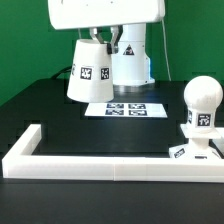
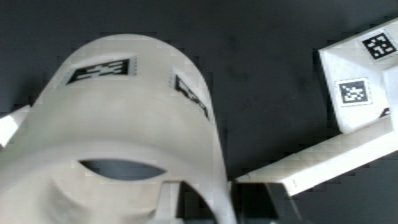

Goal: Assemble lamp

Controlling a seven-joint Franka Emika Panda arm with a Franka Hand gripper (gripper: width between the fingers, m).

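Gripper point(image 1: 95, 40): closed on the shade point(image 1: 90, 70), held tilted above the table point(image 1: 60, 110).
Bulb point(image 1: 201, 103): upright on the base point(image 1: 196, 150), exterior view's right.
Marker board point(image 1: 127, 108): flat behind.

A robotics lab: black table point(image 1: 60, 105), marker board point(image 1: 127, 108), white border rail point(image 1: 100, 163).

No words, brand names or numbers are showing legibly anywhere. Black-and-white square tags are appearing: on the shade point(image 1: 91, 70) point(image 2: 134, 120), on the bulb point(image 1: 203, 108), on the base point(image 1: 192, 151), and on the marker board point(image 1: 128, 107) point(image 2: 359, 75) lying on the worktop point(image 1: 60, 115). Their patterns are carrying no readable characters.
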